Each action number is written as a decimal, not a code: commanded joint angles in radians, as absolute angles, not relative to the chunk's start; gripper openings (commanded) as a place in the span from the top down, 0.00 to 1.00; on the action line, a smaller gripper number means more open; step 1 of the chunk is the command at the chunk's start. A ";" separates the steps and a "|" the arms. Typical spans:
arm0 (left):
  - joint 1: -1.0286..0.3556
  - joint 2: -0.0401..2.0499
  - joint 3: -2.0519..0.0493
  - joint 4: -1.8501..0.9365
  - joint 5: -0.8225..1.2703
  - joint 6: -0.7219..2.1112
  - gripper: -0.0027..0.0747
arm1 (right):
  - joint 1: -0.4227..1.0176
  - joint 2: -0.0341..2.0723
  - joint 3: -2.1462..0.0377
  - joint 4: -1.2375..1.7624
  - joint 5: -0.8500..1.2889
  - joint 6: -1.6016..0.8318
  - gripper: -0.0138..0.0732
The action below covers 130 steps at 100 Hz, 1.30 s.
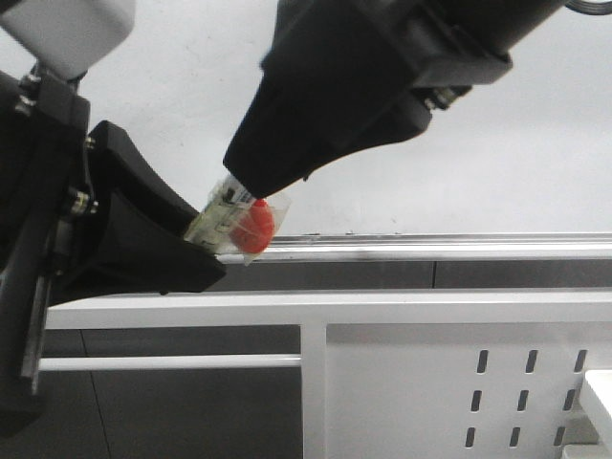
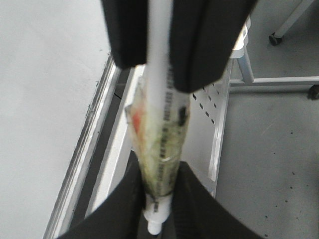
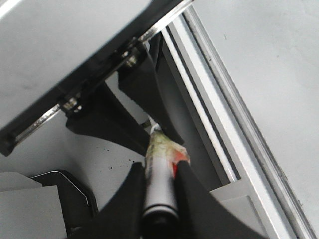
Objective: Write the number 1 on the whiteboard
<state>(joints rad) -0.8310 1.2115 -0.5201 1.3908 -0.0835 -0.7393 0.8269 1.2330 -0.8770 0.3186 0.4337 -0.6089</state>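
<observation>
One marker pen (image 2: 162, 134), two grippers on it — left gripper (image 1: 196, 251) is clamped on one end, right gripper (image 1: 251, 191) is clamped on the other, pen bridging the short gap between them in the front view. Left wrist view: white barrel runs straight from between the left fingers (image 2: 122, 199) up into the right gripper's fingers, with crinkled clear tape or film wrapped round the middle and a red patch (image 1: 254, 229) showing under it. Right wrist view: same pen (image 3: 162, 172) pinched between the right fingers, wrapped end pointing at the left gripper. Likely reason for the double hold — either pulling the cap off or passing the pen across to get a writing grip; can't tell which, and no bare tip is visible. Just beyond and below the grippers: one silver tray rail (image 1: 449, 247) along the board's lower edge. Behind both grippers: one whiteboard (image 1: 535, 134), plain, facing the robot. The number 1: no stroke visible on the board area in view, so writing judged not yet started. Below the rail, one white perforated panel (image 1: 402, 392), apart from the grippers.
</observation>
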 commanded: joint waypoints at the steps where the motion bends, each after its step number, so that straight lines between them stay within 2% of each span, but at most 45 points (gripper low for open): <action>1: -0.839 1.192 -0.551 1.386 -0.106 -0.748 0.69 | 0.828 1.215 -0.913 0.351 0.396 -0.618 0.92; 12: -0.839 1.192 -0.551 1.386 -0.116 -0.748 0.39 | 0.828 1.215 -0.913 0.348 0.411 -0.620 0.92; 17: -0.839 1.190 -0.551 1.382 -0.107 -0.748 0.32 | 0.828 1.215 -0.913 0.348 0.414 -0.620 0.92; 23: -0.839 1.179 -0.551 1.348 -0.100 -0.748 0.31 | 0.828 1.215 -0.913 0.348 0.414 -0.620 0.92; 44: -0.839 1.037 -0.551 1.057 -0.094 -0.748 0.44 | 0.826 1.201 -0.913 0.348 0.363 -0.606 0.92; 67: -0.839 0.775 -0.513 0.933 -0.076 -0.748 0.61 | 0.822 1.130 -0.894 0.348 0.334 -0.598 0.92; 77: -0.839 0.670 -0.469 0.884 -0.037 -0.748 0.75 | 0.822 1.074 -0.865 0.348 0.291 -0.565 0.92; 87: -0.839 0.585 -0.422 0.833 -0.024 -0.748 0.98 | 0.819 1.006 -0.815 0.348 0.233 -0.547 0.92; 101: -0.839 0.501 -0.388 0.797 -0.021 -0.748 0.99 | 0.787 0.923 -0.745 0.352 0.128 -0.492 0.92; 130: -0.813 0.474 -0.381 0.741 0.045 -0.750 0.99 | 0.671 0.850 -0.709 0.354 0.130 -0.478 0.92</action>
